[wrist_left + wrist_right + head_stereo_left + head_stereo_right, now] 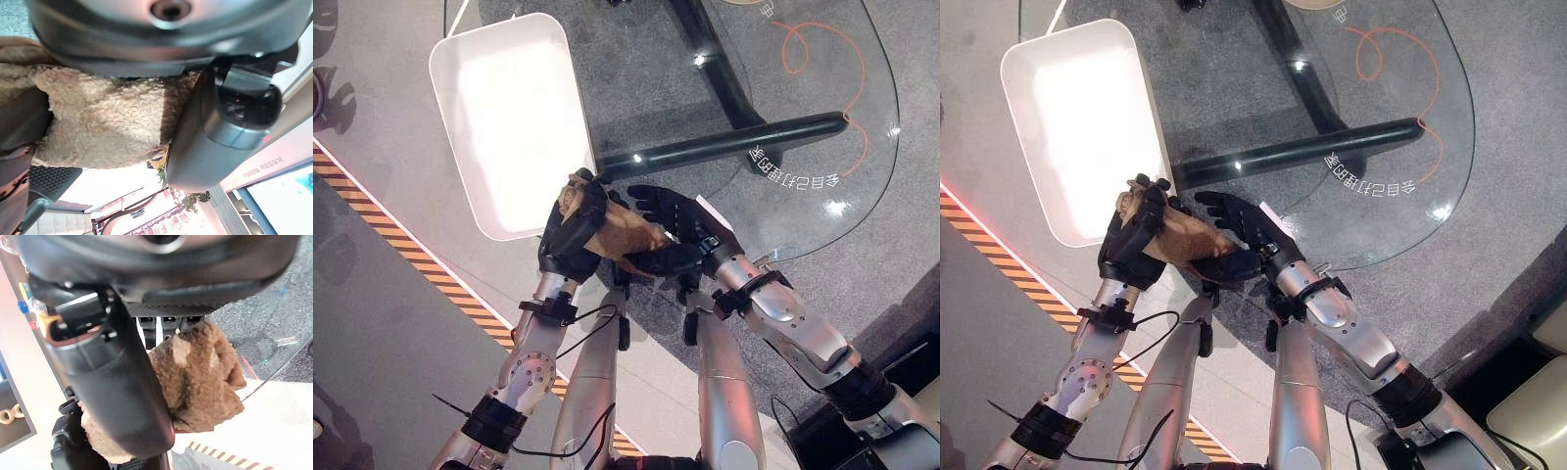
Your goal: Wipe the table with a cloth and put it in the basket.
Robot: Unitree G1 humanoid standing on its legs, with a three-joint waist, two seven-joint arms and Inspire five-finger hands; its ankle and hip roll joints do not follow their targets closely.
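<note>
Cloth [625, 235] sits mid-frame, bunched between both hands: left hand [570, 235] has its fingers curled round one end, right hand [674, 227] lies alongside with fingers fairly straight, and whether its thumb pinches the fabric I can't tell. It's tan fleece, nubbly and floppy, likely light and grippy, so best held by the wad rather than an edge. Upper left is the white basket [450, 59], smooth rounded-rectangle plastic tub; upper right the glass table [886, 147] with a black tube base.
</note>
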